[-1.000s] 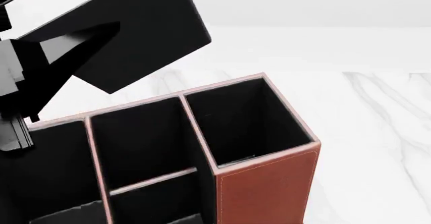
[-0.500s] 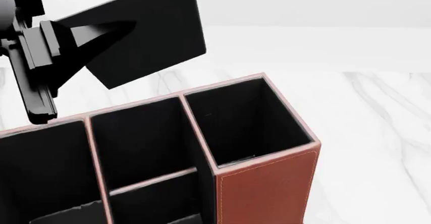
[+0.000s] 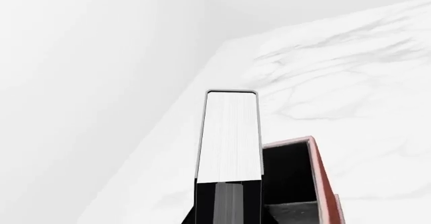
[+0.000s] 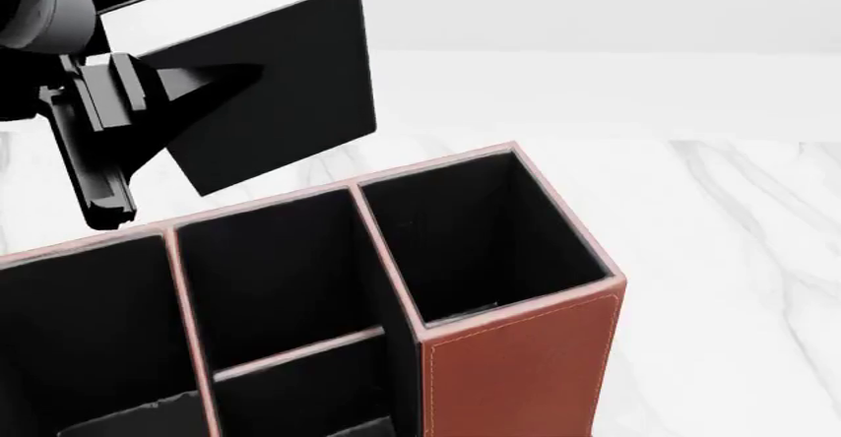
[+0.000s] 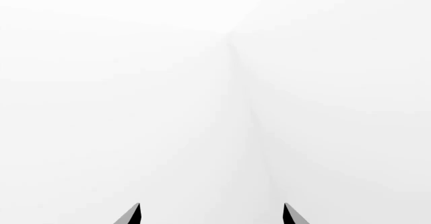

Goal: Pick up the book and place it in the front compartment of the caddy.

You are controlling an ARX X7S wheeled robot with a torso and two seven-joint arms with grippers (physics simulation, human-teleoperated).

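A white marble tabletop [image 4: 736,260] with faint grey veining spreads out to a straight far edge. Behind it rises a plain, pale wall [image 4: 592,4], meeting another at a corner [image 5: 232,42].

We are looking along the book [image 3: 229,138], its white page edge facing us between thin black covers, while it is hanging above the white marble table [image 3: 350,88] just beside a red-brown corner of the caddy [image 3: 322,173] with its black lining showing.
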